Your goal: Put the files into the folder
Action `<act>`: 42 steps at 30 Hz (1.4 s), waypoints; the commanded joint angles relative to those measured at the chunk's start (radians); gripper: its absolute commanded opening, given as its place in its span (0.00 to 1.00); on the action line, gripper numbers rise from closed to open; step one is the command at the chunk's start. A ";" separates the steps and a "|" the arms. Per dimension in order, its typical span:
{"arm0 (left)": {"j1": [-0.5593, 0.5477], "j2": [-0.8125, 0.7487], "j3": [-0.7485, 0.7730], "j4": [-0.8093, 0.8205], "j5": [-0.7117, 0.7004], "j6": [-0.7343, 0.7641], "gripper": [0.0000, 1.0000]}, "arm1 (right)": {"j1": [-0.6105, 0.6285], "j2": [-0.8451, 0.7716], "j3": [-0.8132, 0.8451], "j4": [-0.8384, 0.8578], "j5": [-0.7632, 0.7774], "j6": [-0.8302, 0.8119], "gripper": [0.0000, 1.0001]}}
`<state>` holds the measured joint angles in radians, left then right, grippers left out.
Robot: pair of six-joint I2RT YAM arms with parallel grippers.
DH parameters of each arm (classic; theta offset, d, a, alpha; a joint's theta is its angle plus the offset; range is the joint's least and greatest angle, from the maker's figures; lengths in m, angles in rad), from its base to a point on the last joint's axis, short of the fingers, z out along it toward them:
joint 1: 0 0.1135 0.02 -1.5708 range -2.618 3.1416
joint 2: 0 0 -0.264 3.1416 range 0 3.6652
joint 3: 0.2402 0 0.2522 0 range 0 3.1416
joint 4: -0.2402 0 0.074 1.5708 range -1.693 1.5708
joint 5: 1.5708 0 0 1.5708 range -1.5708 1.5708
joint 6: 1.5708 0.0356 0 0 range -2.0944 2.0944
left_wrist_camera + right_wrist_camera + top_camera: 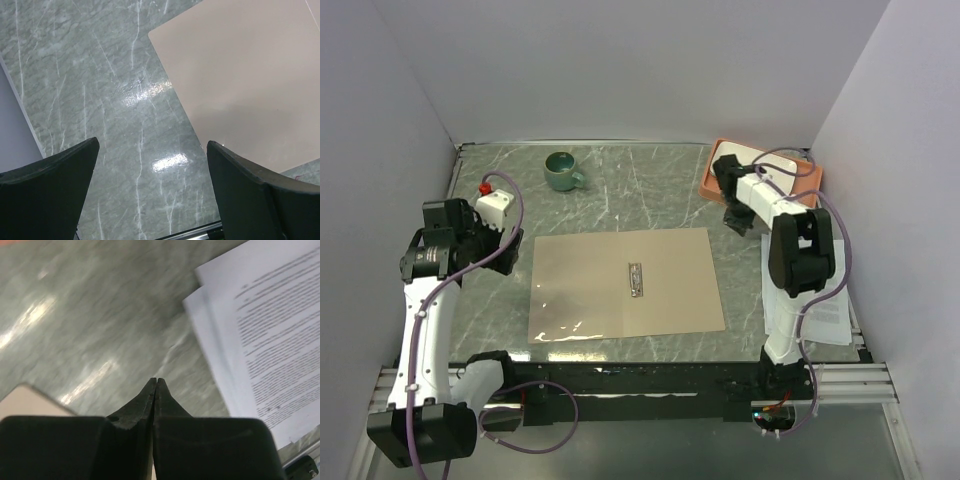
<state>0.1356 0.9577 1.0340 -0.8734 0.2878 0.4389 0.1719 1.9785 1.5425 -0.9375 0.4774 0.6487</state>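
Observation:
The tan folder point(620, 285) lies open and flat in the middle of the table, with its metal clip point(637, 279) at the centre. The files point(830, 318), white printed sheets, lie at the right edge, partly under the right arm. My left gripper point(508, 258) hovers open and empty just left of the folder; the left wrist view shows the folder's corner point(250, 75) beside my open left gripper point(152, 190). My right gripper point(738, 220) is shut and empty above bare table, between folder and files. The right wrist view shows the files point(270, 340) to the right of the shut gripper point(156, 382).
A green mug point(561, 171) stands at the back left. An orange tray point(712, 178) holding a white plate point(775, 165) sits at the back right, close behind the right gripper. Walls enclose the table on three sides.

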 commanded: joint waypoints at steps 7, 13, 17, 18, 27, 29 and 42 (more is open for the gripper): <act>-0.002 -0.059 -0.011 0.024 -0.018 0.014 0.96 | 0.057 0.019 0.090 -0.090 0.145 0.034 0.47; -0.002 -0.066 -0.034 0.031 -0.016 0.017 0.96 | -0.024 0.040 0.100 -0.098 0.155 0.000 0.55; -0.002 -0.063 -0.032 0.036 -0.012 0.017 0.96 | -0.055 0.054 0.082 -0.072 0.147 -0.034 0.54; -0.002 -0.063 -0.032 0.037 -0.010 0.015 0.96 | -0.058 0.057 0.074 -0.066 0.144 -0.037 0.54; -0.001 -0.063 -0.017 0.028 -0.015 0.023 0.96 | -0.092 0.112 0.088 -0.035 0.106 -0.067 0.52; -0.002 -0.063 -0.012 0.025 -0.021 0.026 0.96 | -0.098 0.129 0.093 -0.032 0.107 -0.067 0.52; -0.002 -0.050 -0.002 0.028 -0.021 0.026 0.96 | -0.144 0.149 0.102 -0.011 0.079 -0.084 0.47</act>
<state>0.1356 0.9077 0.9977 -0.8722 0.2634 0.4553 0.0395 2.1296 1.6043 -0.9630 0.5537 0.5705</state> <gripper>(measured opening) 0.963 0.478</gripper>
